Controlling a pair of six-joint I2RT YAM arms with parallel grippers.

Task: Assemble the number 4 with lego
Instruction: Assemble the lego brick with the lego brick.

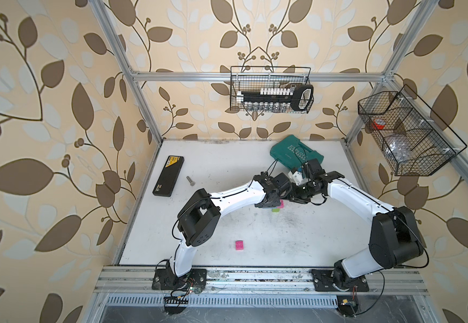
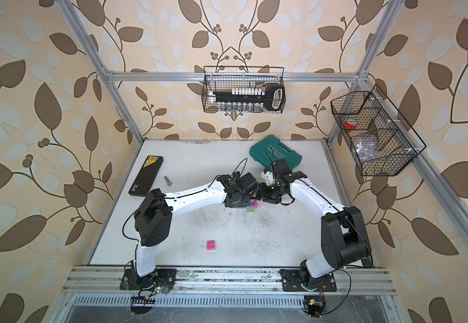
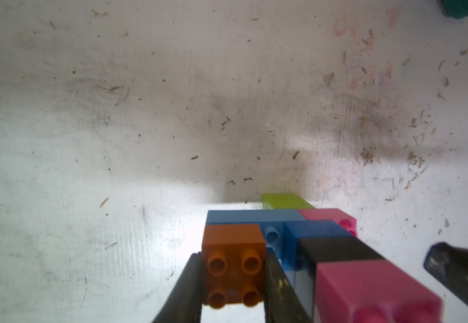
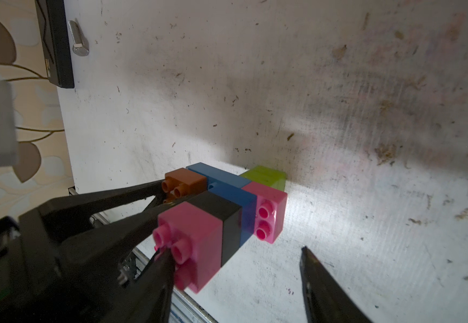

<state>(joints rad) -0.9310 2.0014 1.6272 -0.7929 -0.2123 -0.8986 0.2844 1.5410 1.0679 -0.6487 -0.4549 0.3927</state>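
- pink end brick (image 3: 372, 290) sits closest to your left wrist lens, snapped onto a black brick (image 3: 336, 249). behind them the number 4 (image 3: 283, 232) runs on through a short blue brick (image 3: 311, 229), a long blue brick (image 3: 241, 216), a second pink brick (image 3: 336, 216) and a lime green brick (image 3: 283, 200) at the far end.
- your left fingers (image 3: 188, 288) are clamped on the orange brick (image 3: 233, 268), one on each side face, its studs towards the lens.
- one tip of your right fingers (image 3: 456, 268) shows just beside the pink end brick.
- in your right wrist view the right fingers (image 4: 319, 285) stand apart. one tip touches the studs of the pink end brick (image 4: 196, 246); the other is clear of the figure, over the bare desk (image 4: 339, 84).
- the lime green brick (image 4: 266, 176) is down at the desk; you cannot tell whether the figure rests on it.
- a bolt (image 4: 79, 39) lies just beside a black case (image 4: 56, 42) at the desk's edge.
- in both top views the number 4 (image 1: 278, 207) (image 2: 252, 207) is mid-desk, mostly hidden under your left wrist, with only pink, lime green and a bit of blue showing.
- a loose pink brick (image 1: 239, 244) (image 2: 211, 245) lies alone nearer the front, well apart from the figure.
- a teal tool case (image 1: 294, 152) (image 2: 274, 152) lies at the back, behind both wrists.
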